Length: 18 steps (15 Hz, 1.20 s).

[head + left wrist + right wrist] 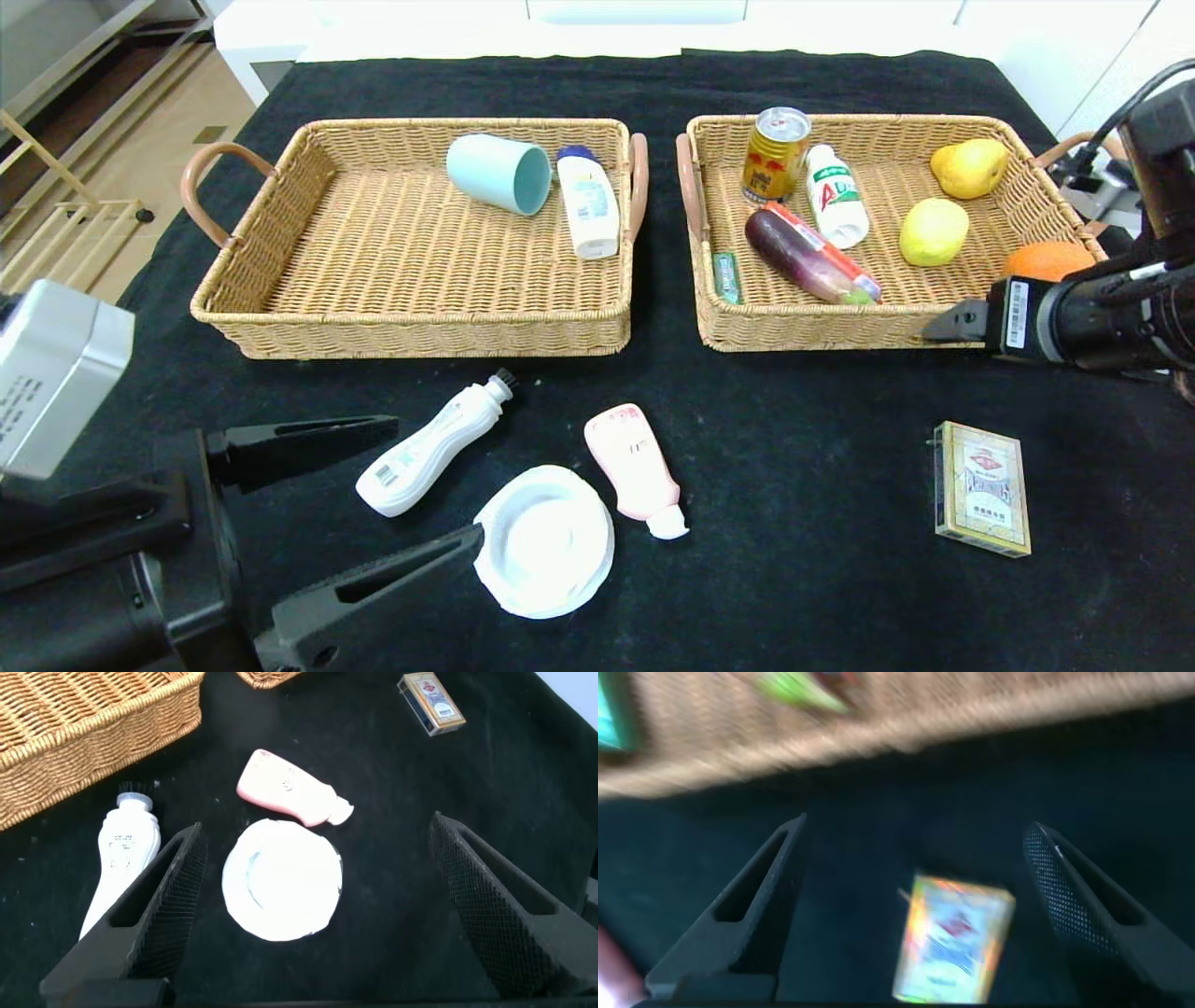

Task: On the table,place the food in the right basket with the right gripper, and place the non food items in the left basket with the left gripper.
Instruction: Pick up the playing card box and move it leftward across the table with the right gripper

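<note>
right basket (1027,201) | right gripper (915,896) wide open (empty) | left gripper (313,905) wide open

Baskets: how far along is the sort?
Not done yet: all food sits in the right basket; a cup and bottle lie in the left basket. In hand: nothing; both grippers open. Left: white bottle, lid, pink tube and card box remain on the table.

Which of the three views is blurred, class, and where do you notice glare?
Right wrist view: motion-smeared, the card box and basket wall streaked. Head view: sharp, the white lid glaring against the black cloth. Left wrist view: crisp and evenly lit.
</note>
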{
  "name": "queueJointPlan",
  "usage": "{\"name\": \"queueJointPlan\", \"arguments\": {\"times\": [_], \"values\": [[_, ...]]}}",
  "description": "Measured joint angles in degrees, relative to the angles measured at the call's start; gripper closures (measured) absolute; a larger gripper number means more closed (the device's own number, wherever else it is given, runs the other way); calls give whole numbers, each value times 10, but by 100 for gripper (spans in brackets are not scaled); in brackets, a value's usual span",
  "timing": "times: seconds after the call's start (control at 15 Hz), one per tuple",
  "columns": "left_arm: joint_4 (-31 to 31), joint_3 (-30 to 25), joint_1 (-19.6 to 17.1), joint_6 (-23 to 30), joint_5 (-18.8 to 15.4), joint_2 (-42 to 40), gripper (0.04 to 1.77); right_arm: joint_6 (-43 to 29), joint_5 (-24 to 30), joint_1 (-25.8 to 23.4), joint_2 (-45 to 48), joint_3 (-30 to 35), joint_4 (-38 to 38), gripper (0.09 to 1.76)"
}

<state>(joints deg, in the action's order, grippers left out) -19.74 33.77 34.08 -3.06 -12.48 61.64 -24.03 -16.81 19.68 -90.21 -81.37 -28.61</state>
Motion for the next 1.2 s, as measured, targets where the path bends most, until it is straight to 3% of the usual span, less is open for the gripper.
{"name": "queueJointPlan", "arguments": {"times": [0.47, 1.2], "values": [[1, -2, 0, 0, 0, 2, 9, -11, -24, -29, 28, 125, 0, 16], [1, -2, 0, 0, 0, 2, 9, -69, 41, -19, 25, 172, 2, 15]]}}
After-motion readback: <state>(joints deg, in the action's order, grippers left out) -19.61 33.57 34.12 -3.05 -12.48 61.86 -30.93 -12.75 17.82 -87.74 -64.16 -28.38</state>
